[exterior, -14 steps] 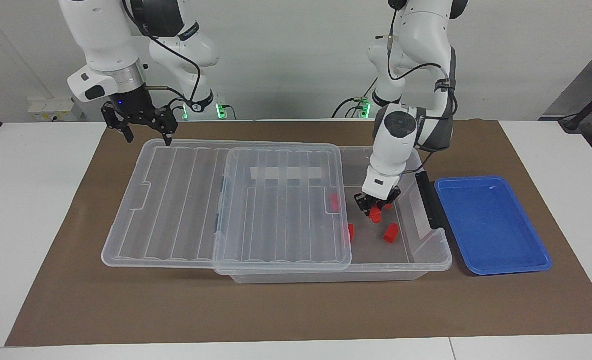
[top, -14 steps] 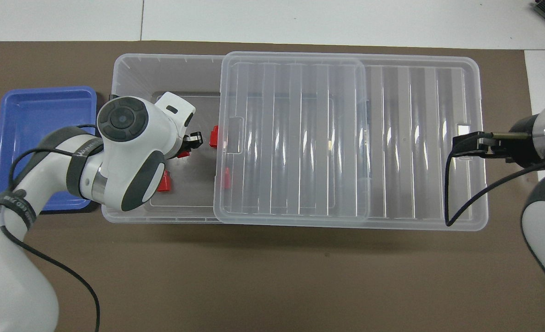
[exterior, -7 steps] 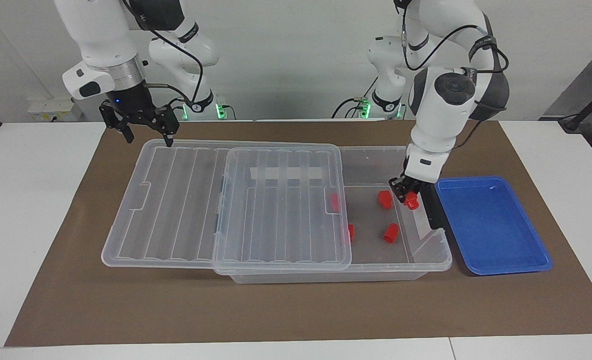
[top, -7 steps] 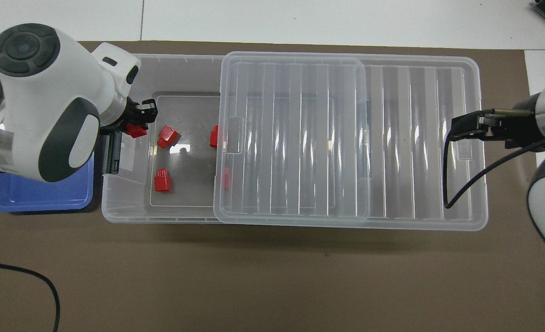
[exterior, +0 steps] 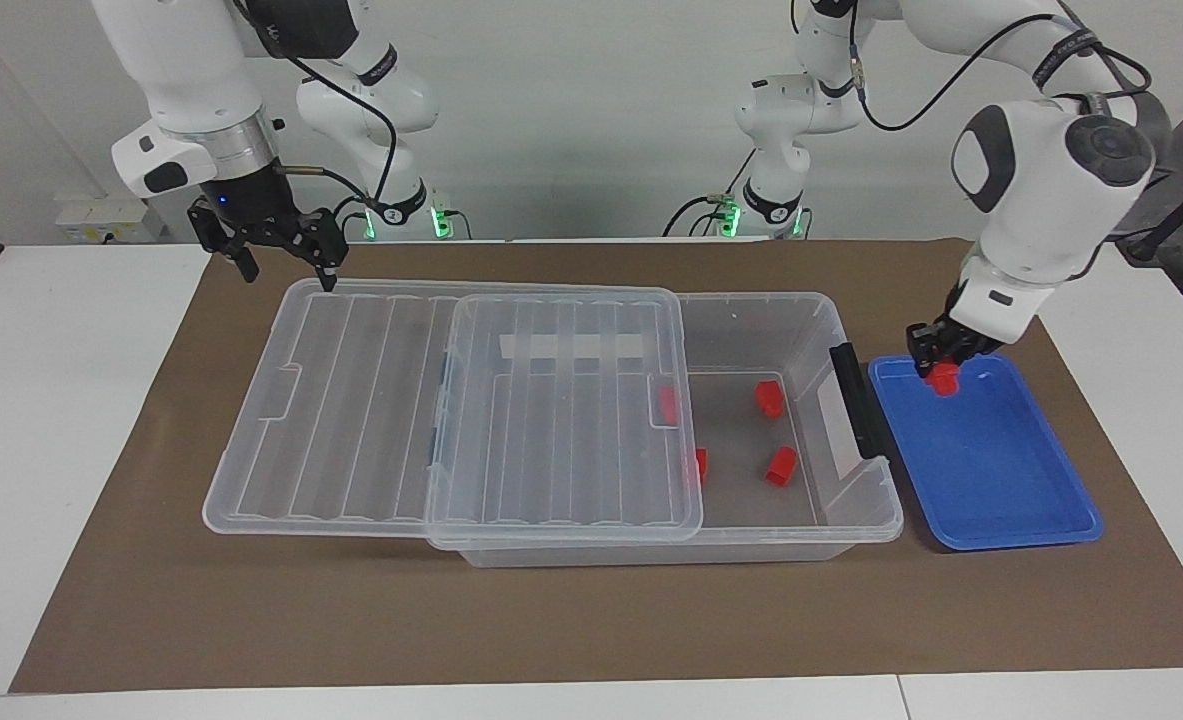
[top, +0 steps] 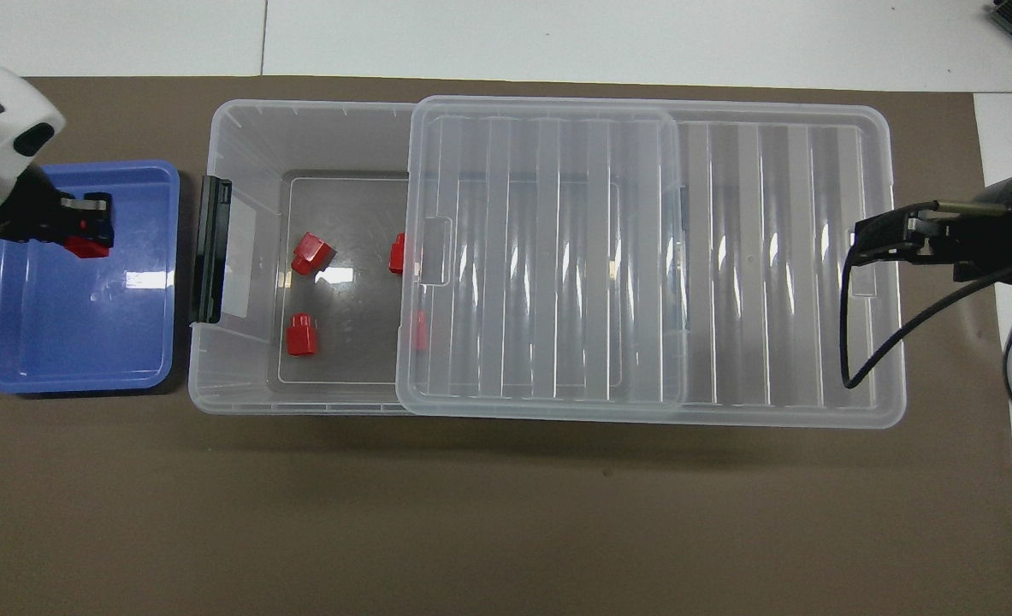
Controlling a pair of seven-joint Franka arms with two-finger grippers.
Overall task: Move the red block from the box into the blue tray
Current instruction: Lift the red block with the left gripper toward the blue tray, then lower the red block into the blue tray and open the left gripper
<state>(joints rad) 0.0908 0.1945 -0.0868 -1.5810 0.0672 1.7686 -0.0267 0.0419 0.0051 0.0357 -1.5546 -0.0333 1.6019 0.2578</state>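
My left gripper (exterior: 940,366) (top: 86,233) is shut on a red block (exterior: 944,379) (top: 86,247) and hangs high over the blue tray (exterior: 991,470) (top: 78,334), above the tray's end nearer the robots. The tray lies beside the box (exterior: 856,510) (top: 240,376), toward the left arm's end of the table. Four more red blocks (exterior: 769,397) (exterior: 781,465) (exterior: 668,403) rest on the box floor, two under the lid's edge. My right gripper (exterior: 289,278) (top: 858,245) is open and empty over the lid's end.
The clear ribbed lid (exterior: 451,400) (top: 642,257) is slid toward the right arm's end, covering half the box and overhanging it. A black latch (exterior: 856,400) sits on the box end next to the tray. Everything stands on a brown mat (exterior: 591,620).
The left gripper lifted a red block out of the box and carried it over the box's latch end to above the blue tray. The right gripper rose slightly, staying open.
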